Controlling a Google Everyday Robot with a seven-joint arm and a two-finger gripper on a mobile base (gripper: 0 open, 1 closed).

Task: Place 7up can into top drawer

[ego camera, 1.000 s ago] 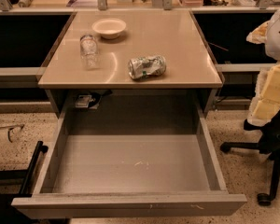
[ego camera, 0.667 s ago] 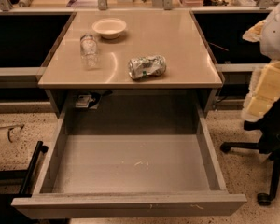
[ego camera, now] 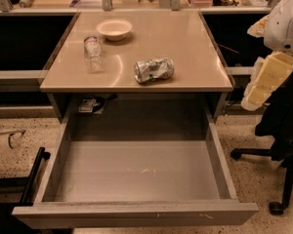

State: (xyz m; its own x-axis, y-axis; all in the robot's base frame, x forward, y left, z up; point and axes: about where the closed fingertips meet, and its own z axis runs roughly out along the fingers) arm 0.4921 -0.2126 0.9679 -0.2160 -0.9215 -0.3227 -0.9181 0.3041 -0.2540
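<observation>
Silver 7up can (ego camera: 154, 69) unpicked on tabletop (ego camera: 185, 43), top drawer (ego camera: 136, 172) open and empty, gripper (ego camera: 264, 81) mid-right, open and empty.

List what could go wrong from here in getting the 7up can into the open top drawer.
1. The 7up can lies on its side, dented, on the countertop; it may roll or slip under a grasp.
2. The gripper hangs beyond the countertop's right edge, apart from the can; reaching in, it might clip that edge.
3. The glass jar stands left of the can; a pushed can could knock it.
</observation>
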